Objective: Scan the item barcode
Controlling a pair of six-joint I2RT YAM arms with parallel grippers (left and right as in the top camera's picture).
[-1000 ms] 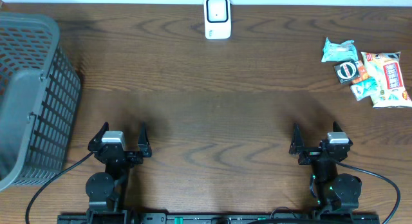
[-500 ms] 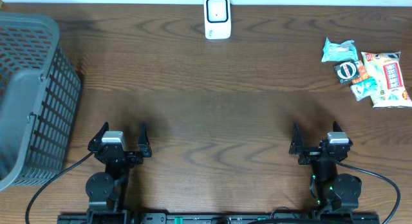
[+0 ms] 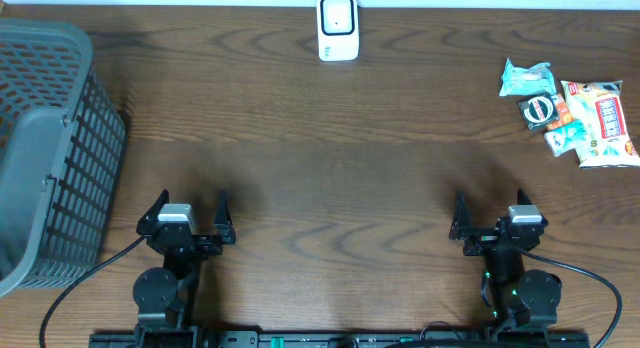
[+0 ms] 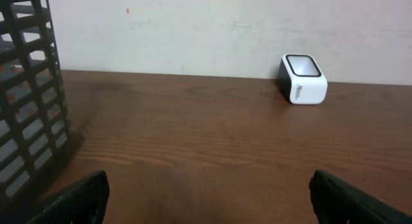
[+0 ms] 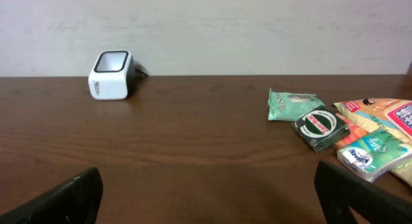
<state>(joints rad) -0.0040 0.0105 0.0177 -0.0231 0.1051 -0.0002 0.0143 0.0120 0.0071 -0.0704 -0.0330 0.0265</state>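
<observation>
Dark brown wood forms the tabletop (image 3: 330, 158), on which everything is laid out. A white box-shaped barcode scanner with a dark window (image 3: 338, 28) is stood at the far edge, near the middle; it is seen again from the left wrist (image 4: 302, 79) and from the right wrist (image 5: 111, 74).

The items are gathered in a small cluster at the far right corner – well apart from the scanner and from both arms. A crumpled teal plastic packet (image 3: 525, 78) is placed nearest the scanner. A small dark packet with a round label (image 3: 540, 109) is set just beside it, and a pale blue-and-white packet (image 3: 563, 138) is lying next to that. An orange-and-white snack bag with a red panel (image 3: 600, 118) is laid furthest right.

A grey plastic lattice basket (image 3: 50, 158) is stood at the left edge.

The left pincer (image 3: 190, 203) is parked at the near edge with its fingers spread wide and nothing between them. The right pincer (image 3: 489, 208) is likewise released and empty – low over the bare wood.
</observation>
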